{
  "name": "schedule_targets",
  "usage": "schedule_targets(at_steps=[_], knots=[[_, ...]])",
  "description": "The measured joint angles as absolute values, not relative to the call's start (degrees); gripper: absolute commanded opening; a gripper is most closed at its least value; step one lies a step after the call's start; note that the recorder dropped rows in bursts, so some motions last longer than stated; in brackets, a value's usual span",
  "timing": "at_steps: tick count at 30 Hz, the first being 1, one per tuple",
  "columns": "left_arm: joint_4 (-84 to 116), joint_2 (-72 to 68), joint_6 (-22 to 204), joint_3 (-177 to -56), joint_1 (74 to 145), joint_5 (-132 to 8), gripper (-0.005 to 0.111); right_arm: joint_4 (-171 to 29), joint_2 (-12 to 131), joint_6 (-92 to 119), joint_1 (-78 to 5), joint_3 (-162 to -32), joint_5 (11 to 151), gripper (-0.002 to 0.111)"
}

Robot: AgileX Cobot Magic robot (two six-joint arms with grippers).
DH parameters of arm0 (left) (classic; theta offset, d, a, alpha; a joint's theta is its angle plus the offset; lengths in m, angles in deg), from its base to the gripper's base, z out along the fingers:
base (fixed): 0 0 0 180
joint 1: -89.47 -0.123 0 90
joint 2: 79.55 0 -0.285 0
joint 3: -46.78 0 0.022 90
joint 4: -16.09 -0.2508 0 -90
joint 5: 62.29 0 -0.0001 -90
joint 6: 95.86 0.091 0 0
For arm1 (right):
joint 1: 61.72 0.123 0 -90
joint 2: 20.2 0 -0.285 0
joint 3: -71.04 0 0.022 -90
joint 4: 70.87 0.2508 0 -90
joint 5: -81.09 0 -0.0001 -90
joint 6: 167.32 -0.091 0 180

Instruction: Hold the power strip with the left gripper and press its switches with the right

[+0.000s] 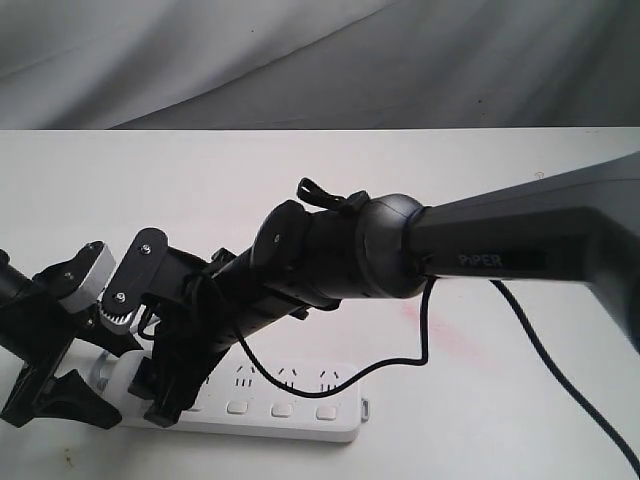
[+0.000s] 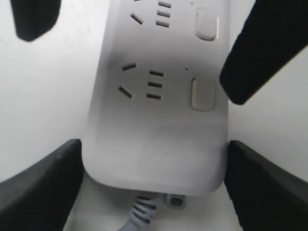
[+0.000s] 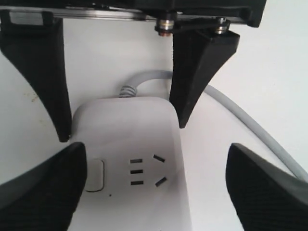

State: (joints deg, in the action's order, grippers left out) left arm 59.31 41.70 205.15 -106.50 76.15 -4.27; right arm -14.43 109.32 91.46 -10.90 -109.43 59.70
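Observation:
The white power strip [image 1: 300, 395] lies along the table's front edge. My left gripper [image 1: 70, 395] is shut on its cord end, and its black fingers [image 2: 43, 187] press both long sides of the strip [image 2: 154, 134]. My right gripper [image 1: 175, 385] reaches across from the right and hangs open over that same end. In the right wrist view one wide-spread finger [image 3: 38, 192] overlaps the edge of the end switch [image 3: 95, 175]; I cannot tell whether it touches. Two switches [image 2: 203, 94] show in the left wrist view. Three more switches [image 1: 281, 409] sit uncovered.
The grey cord [image 3: 240, 120] curves away from the strip's end across the white table [image 1: 480, 400]. The right arm's black cable [image 1: 420, 340] droops over the strip and trails off to the right. A grey cloth [image 1: 300, 60] hangs behind the table.

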Motion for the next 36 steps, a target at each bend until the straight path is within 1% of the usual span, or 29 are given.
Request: schedule_targets(at_steps=[36], knots=[[59.3, 41.7, 205.1, -106.5, 76.1, -4.3, 0.064, -14.2, 110.1, 93.5, -10.9, -109.4, 60.7, 0.073]])
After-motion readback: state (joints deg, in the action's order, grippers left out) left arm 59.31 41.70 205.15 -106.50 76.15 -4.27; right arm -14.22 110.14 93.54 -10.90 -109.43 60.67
